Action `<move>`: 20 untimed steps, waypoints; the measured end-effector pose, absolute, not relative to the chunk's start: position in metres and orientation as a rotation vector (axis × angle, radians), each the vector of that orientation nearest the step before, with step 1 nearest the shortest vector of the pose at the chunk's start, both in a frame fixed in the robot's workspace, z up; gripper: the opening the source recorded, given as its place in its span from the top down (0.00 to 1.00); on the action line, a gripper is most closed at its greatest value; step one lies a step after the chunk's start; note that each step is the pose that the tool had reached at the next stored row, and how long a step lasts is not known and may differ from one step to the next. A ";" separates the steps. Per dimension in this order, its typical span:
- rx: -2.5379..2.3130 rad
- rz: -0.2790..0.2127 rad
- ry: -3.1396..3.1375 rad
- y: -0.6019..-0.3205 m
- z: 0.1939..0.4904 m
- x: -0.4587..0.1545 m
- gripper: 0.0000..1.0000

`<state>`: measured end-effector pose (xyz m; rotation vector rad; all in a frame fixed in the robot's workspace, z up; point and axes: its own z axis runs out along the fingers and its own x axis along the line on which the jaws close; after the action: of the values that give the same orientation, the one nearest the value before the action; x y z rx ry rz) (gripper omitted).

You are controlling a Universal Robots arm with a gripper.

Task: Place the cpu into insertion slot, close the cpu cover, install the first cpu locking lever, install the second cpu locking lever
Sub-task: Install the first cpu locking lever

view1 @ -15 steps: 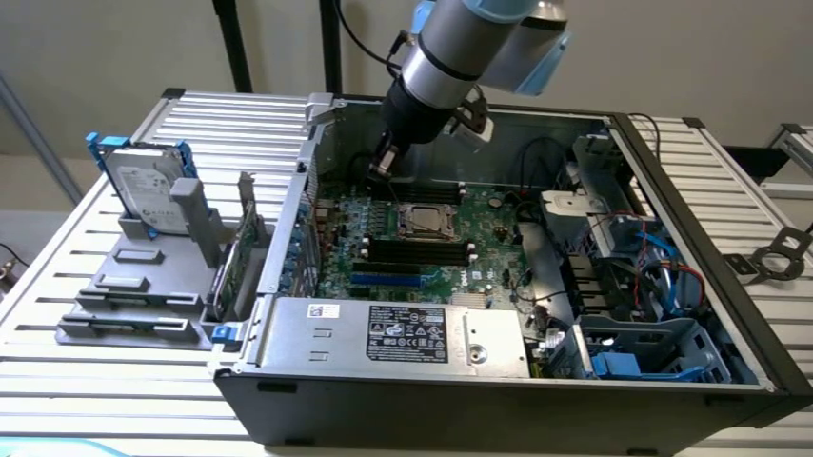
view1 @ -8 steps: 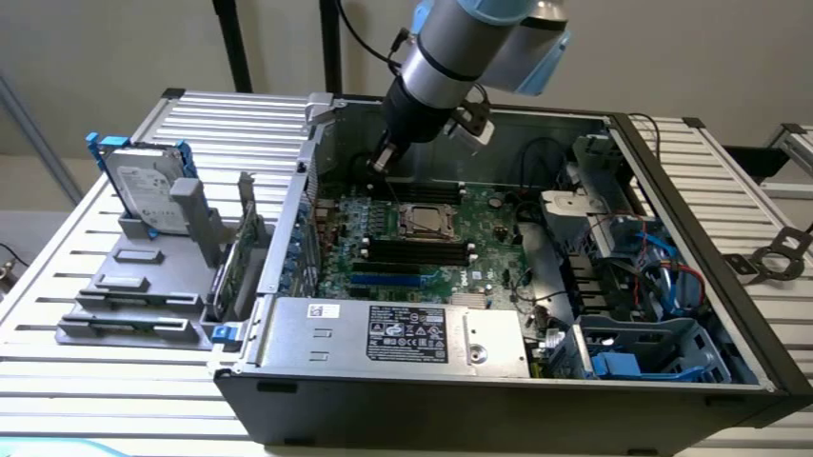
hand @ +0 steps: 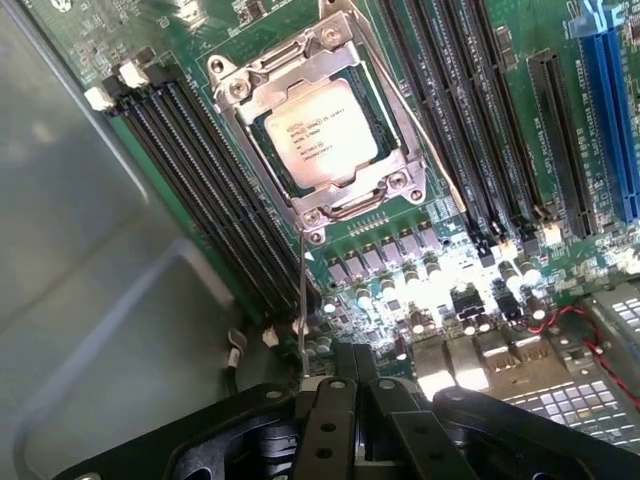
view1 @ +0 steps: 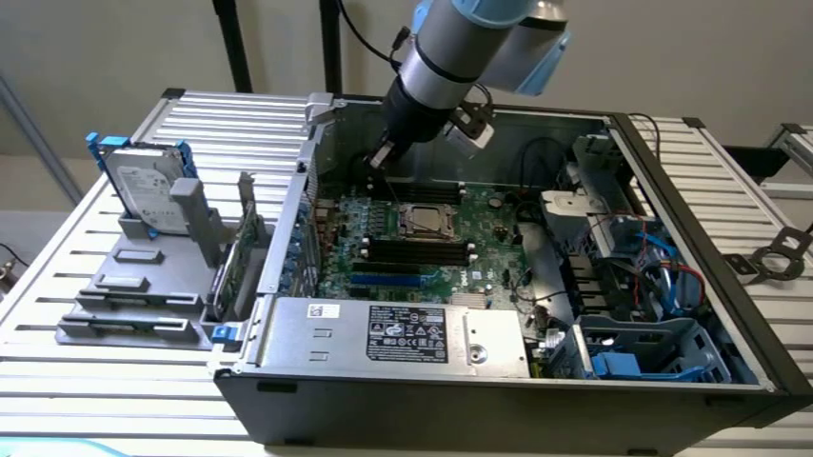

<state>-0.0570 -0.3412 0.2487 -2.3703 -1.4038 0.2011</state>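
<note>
The cpu (hand: pixel 320 140) lies flat in the insertion slot (view1: pixel 424 220) on the green motherboard (hand: pixel 560 240). The silvery cpu cover (hand: pixel 262 72) is down over it, framing the chip. One thin wire locking lever (hand: pixel 303 310) stands up from the socket's corner, and its free end reaches the side of my fingertips. A second lever (hand: pixel 425 135) lies low along the socket's other side. My gripper (hand: pixel 345 385) is shut with nothing between the fingers. In the exterior view the gripper (view1: pixel 383 158) hangs inside the open case, just behind the socket.
Long black memory slots (hand: pixel 200 190) flank the socket on both sides. The grey case wall (hand: pixel 90 300) is close beside the gripper. The power supply (view1: pixel 394 333) fills the case front; cables and drive bays (view1: pixel 635 276) crowd the exterior view's right. A hard drive (view1: pixel 140 186) stands outside.
</note>
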 end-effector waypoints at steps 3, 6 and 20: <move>-2.374 0.199 -1.396 -0.343 0.249 -0.060 0.89; -2.372 0.197 -1.394 -0.344 0.249 -0.070 0.89; -2.439 0.127 -1.192 -0.344 0.246 -0.076 0.89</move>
<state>-0.0763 -0.3435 0.2462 -2.4392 -1.1921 0.1268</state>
